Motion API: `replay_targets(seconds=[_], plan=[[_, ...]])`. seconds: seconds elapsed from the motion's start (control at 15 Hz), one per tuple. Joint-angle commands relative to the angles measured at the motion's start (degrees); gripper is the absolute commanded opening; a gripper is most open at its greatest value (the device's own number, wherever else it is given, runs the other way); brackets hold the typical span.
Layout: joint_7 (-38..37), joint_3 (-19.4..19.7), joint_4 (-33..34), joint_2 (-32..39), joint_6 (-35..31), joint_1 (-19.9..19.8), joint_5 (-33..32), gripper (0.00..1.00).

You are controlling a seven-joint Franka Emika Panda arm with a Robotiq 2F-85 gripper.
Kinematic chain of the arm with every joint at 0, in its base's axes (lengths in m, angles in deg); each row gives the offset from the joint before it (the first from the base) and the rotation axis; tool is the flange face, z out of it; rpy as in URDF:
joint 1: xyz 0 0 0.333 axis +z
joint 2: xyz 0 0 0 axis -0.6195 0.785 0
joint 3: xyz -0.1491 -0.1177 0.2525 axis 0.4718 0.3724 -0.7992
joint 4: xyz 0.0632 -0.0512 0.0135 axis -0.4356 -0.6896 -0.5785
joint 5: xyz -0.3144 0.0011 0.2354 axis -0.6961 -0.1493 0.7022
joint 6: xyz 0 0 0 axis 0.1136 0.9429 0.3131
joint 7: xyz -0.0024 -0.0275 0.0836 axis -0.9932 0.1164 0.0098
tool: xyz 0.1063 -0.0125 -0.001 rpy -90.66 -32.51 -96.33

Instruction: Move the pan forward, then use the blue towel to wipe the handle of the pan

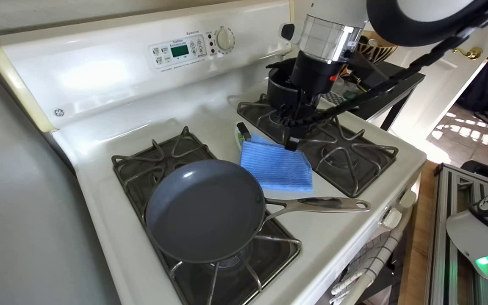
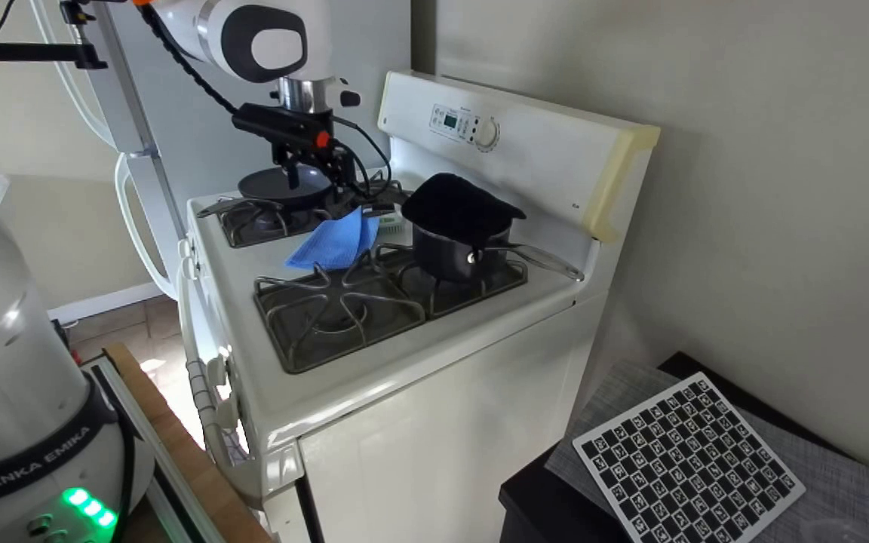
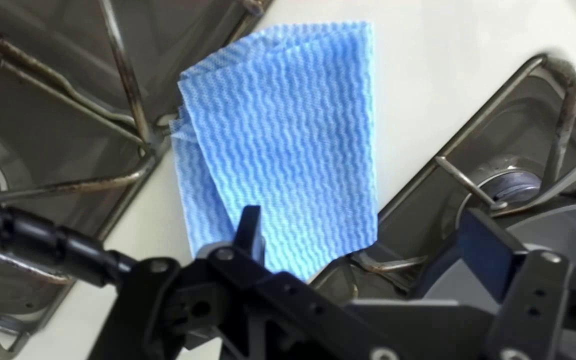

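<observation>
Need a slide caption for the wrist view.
Open gripper near the folded blue towel on the stovetop between burner grates, pan partly visible at lower right.

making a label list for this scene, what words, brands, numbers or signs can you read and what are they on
"FRANKA EMIKA": robot base
"Spectra": stove's back panel, above the control panel
Round emblem on the back panel: too small to read surely
Round logo on the robot base: no legible letters
Markings on the control panel and around the knob: too small or blurred
Checkered board: patterns, no legible words
</observation>
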Motion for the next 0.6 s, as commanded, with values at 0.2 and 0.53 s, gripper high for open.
replay_targets(seconds=[0.2,0.53], plan=[[4.22,-2.47,4.92,-2.39,7.93,4.74,-3.01,0.99],[4.76,-3.06,8.15,-2.73,8.41,7.18,0.00,1.00]])
